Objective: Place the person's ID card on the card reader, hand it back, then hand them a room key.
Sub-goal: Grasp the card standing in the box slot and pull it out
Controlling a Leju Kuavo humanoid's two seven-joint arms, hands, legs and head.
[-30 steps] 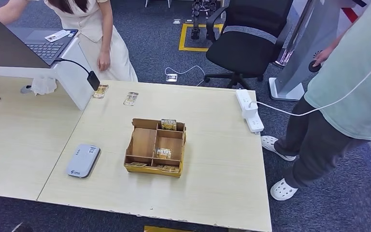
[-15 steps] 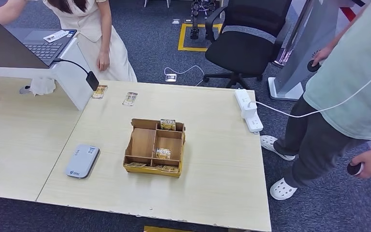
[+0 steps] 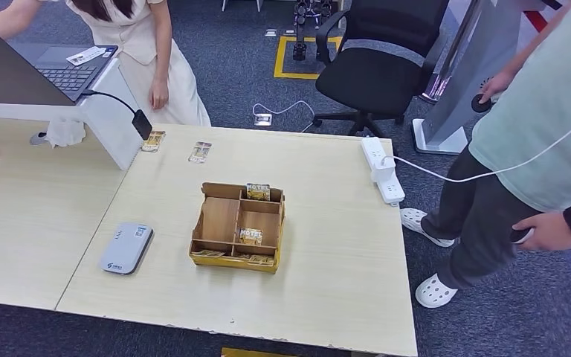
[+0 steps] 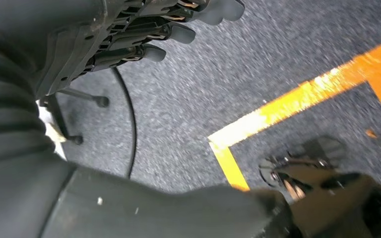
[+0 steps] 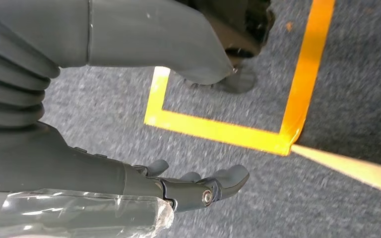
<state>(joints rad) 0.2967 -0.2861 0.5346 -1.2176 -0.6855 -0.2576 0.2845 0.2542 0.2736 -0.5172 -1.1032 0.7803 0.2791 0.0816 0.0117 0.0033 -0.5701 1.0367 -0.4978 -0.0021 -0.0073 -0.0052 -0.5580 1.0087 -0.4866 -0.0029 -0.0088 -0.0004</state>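
- The left hand (image 4: 144, 29) is seen hanging over grey carpet and orange floor tape, fingers apart, nothing held.
- The right hand (image 5: 178, 186) is likewise seen above the floor, fingers loosely extended, nothing held.
- The card reader (image 3: 126, 248), a flat grey device, is found on the table (image 3: 327, 297), up and forward of the left hand, well apart from it.
- No ID card can be made out on the reader. Two small cards (image 3: 200, 152) lie at the table's far edge, beyond the reader; whether either is the ID card cannot be told.
- The key tray (image 3: 238, 227), a divided cardboard box with "HOTEL" room keys (image 3: 251, 236) standing in its compartments, sits mid-table, forward of both hands.
- Change noted: the tabletop items are unmoved over the last second. The one shift is by the bystander at the right, whose hand (image 3: 546, 232) has come into view at the hip.
- Judgement: the task has not begun; an arm must first be raised toward the person (image 3: 149, 44) at the far side to receive the card.
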